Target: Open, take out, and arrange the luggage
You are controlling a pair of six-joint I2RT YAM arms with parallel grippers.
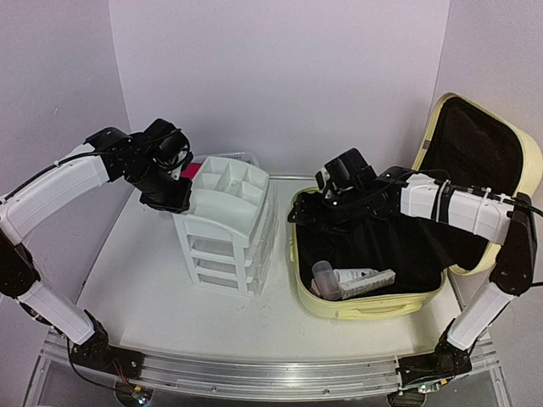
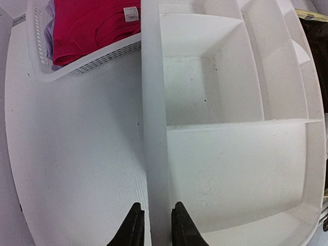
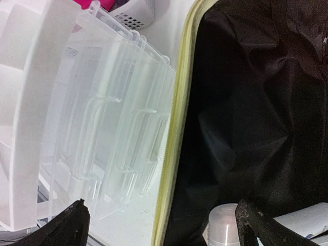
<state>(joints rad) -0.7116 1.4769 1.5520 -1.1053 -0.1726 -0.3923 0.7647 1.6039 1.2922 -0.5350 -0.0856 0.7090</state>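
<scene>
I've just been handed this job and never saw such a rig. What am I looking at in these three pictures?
Two robot arms are bolted at the near edge of a table. The wide picture looks down from above and behind them; the other two come from a camera on each wrist. On the table stand a white drawer organizer, a mesh basket holding a red cloth behind it, and the open yellow luggage, with a white tube and other small items inside. The left claw straddles the organizer's side wall; whether it grips is unclear. The right claw hangs wide open over the luggage's edge, holding nothing.
</scene>
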